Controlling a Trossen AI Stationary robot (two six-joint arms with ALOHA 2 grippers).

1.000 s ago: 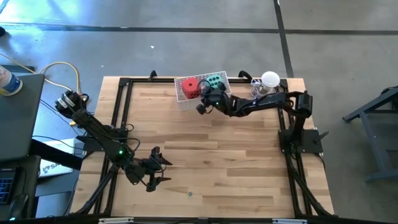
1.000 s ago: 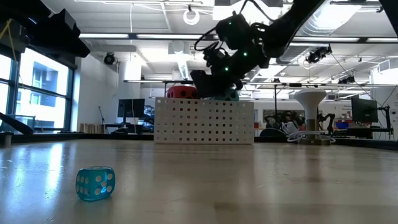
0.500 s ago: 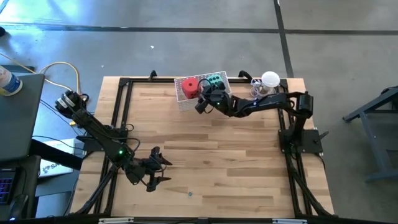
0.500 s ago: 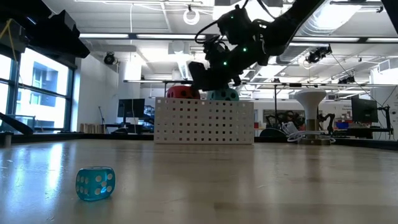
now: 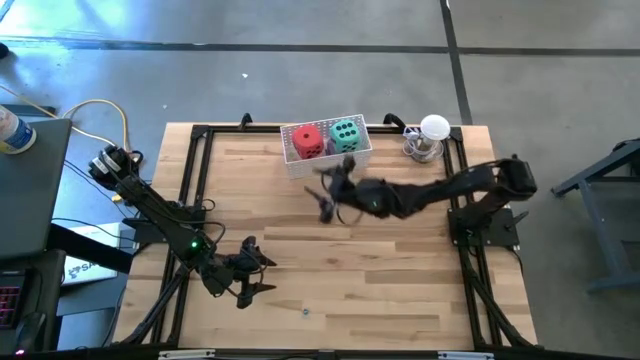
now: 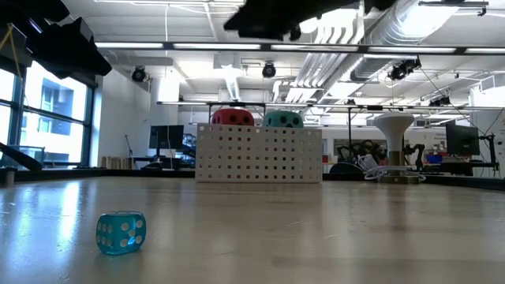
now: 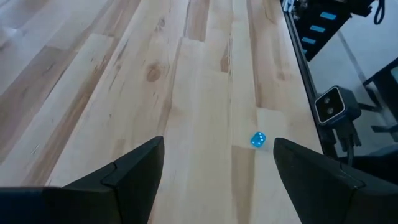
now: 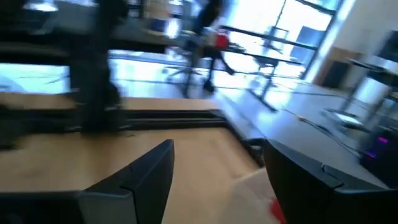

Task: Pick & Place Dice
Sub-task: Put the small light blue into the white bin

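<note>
A white perforated basket [image 5: 300, 162] sits at the wooden table's [image 5: 400, 270] far edge, near a white lamp [image 5: 433, 130].

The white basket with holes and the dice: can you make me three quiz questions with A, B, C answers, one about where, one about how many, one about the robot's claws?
1. Where does the white perforated plastic basket stand?
A. at the table's far edge
B. in the table's middle
C. on the floor

2. How many soft dice sit in it?
A. one
B. two
C. four

3. How is the right gripper?
A. shut on a die
B. open, holding nothing
C. inside the basket

Answers:
1 A: the high view shows it against the far frame.
2 B: the red soft die and the teal-green soft die lie side by side.
3 B: the right wrist view shows its fingers apart over bare wood.
</note>
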